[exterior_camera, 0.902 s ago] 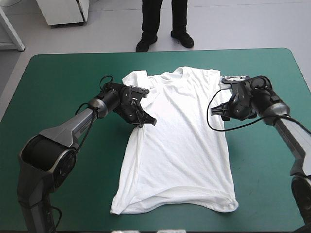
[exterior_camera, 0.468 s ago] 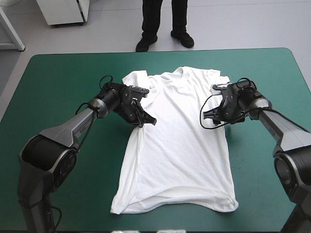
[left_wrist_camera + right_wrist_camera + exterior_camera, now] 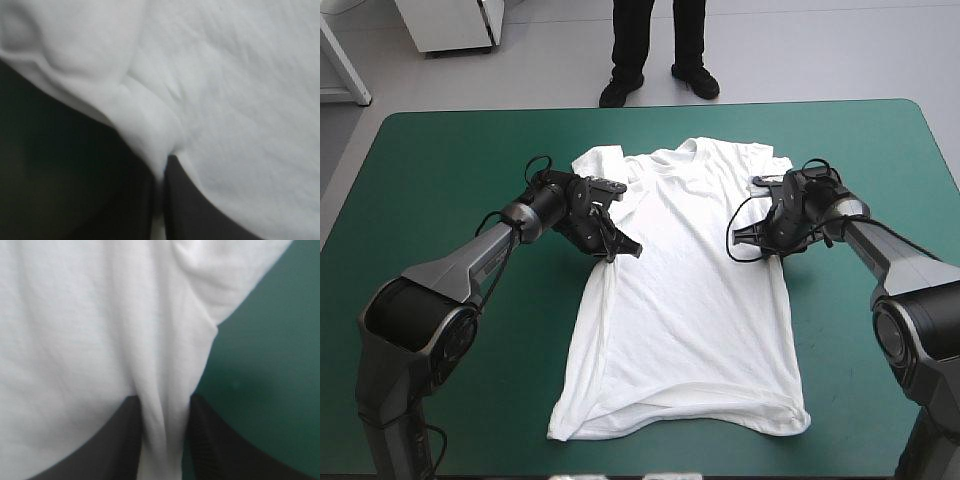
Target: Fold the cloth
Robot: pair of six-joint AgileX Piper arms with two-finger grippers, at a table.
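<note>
Currently, the teal-green desk [image 3: 440, 150] carries the T-shirt [image 3: 690, 300] spread flat, collar toward the far edge. At one armpit the left end effector [image 3: 623, 250] pinches a fold; the right end effector [image 3: 762, 247] is closing around a fold at the other

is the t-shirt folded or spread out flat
Spread flat: the T-shirt lies open on the teal-green table, its body laid out full length from collar to hem, not folded over.

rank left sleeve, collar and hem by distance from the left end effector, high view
1. Sleeve: just beyond the left end effector, on its side.
2. Collar: far middle.
3. Hem: toward the table's near edge.
</note>
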